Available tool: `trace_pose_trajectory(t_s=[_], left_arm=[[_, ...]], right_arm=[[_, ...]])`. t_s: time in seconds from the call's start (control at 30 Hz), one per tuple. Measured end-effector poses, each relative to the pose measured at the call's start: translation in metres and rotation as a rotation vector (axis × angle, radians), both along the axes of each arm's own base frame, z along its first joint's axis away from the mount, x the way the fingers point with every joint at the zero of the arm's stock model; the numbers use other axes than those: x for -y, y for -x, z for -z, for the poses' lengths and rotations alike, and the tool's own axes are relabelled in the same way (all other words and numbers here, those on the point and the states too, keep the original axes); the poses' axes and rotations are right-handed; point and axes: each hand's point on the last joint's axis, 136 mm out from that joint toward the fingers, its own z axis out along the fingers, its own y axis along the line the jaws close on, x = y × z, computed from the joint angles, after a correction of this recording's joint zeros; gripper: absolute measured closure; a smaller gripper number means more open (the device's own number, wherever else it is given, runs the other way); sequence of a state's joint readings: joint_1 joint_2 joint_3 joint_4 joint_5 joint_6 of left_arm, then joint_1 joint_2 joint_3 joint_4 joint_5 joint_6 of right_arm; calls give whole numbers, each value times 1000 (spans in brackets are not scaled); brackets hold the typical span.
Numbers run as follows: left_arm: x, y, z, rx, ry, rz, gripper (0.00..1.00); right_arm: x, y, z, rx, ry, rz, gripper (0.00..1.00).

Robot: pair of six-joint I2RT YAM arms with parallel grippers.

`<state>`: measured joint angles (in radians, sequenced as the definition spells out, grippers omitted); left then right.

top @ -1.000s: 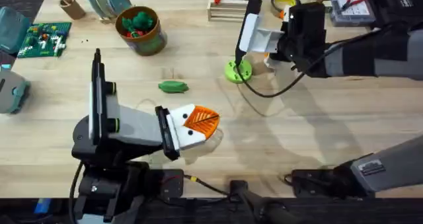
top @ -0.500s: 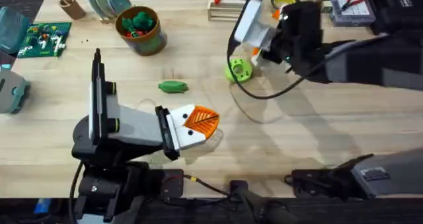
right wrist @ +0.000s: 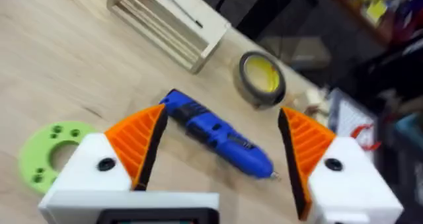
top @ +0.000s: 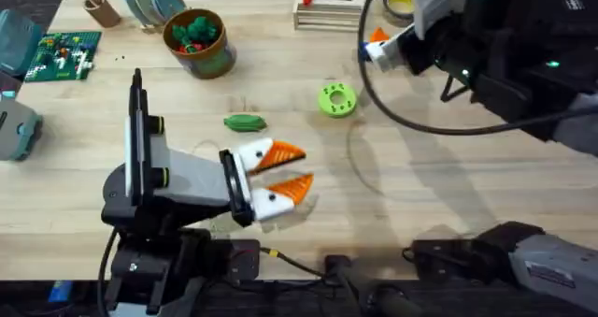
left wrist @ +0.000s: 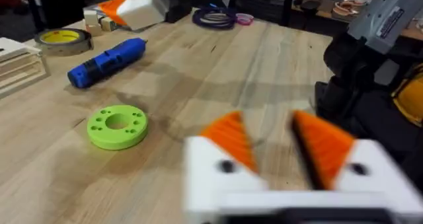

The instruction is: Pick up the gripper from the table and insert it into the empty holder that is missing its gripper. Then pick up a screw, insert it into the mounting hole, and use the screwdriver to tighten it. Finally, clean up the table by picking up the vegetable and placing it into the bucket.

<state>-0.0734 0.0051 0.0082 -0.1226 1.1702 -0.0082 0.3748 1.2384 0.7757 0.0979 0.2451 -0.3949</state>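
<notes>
**Light wooden table, both claws parted and empty**

Pale wood planks form the work surface (top: 420, 167); the stubby bright-blue cylindrical screwdriver (right wrist: 218, 135) is seen lying flat on it in the right wrist view, directly between and beyond the spread orange ribbed pads of the right gripper (right wrist: 221, 148), untouched; that claw is wide apart and nothing is held in it; a yellow roll of tape (right wrist: 262, 77) and a white slatted wooden rack (right wrist: 165, 19) lie just beyond the tool. The lime-green round disc with holes (top: 336, 99) rests near the table's middle, beside the screwdriver (left wrist: 106, 62) in the left wrist view. The left gripper (top: 283, 172) is held low near the front edge, its pads moderately parted, gripping nothing; the small flat dark-green pod-shaped vegetable (top: 245, 122) lies just beyond it, apart from the fingers. The round olive-brown bucket with yellowish rim (top: 217, 57) stands farther back, green and red pieces inside.
</notes>
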Motion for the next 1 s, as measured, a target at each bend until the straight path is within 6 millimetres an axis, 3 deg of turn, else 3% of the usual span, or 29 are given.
trace_pose_trajectory(t_s=[0.07,0.1,0.13,0.3,0.33,0.6,0.8,1.0], left_arm=[[0,0,0,2,-1,0,941],[0,0,0,2,-1,0,981],[0,0,0,7,-2,-1,909],[0,0,0,4,-1,-1,134],[0,0,0,0,0,-1,43],[0,-1,0,3,0,-4,8],[-3,-7,-3,22,-1,-43,8],[-19,-20,-9,-216,-16,-245,8]], right_arm=[[2,7,-1,-23,-56,28,10],[2,11,-2,-32,-81,38,9],[1,14,-3,-38,-104,46,10],[-13,30,-11,-59,-201,42,10],[-17,32,-12,-60,-218,37,10],[-53,50,-19,-72,-288,-44,10],[-68,58,-19,-82,-300,-83,10],[-71,60,-19,-88,-318,-84,10]])
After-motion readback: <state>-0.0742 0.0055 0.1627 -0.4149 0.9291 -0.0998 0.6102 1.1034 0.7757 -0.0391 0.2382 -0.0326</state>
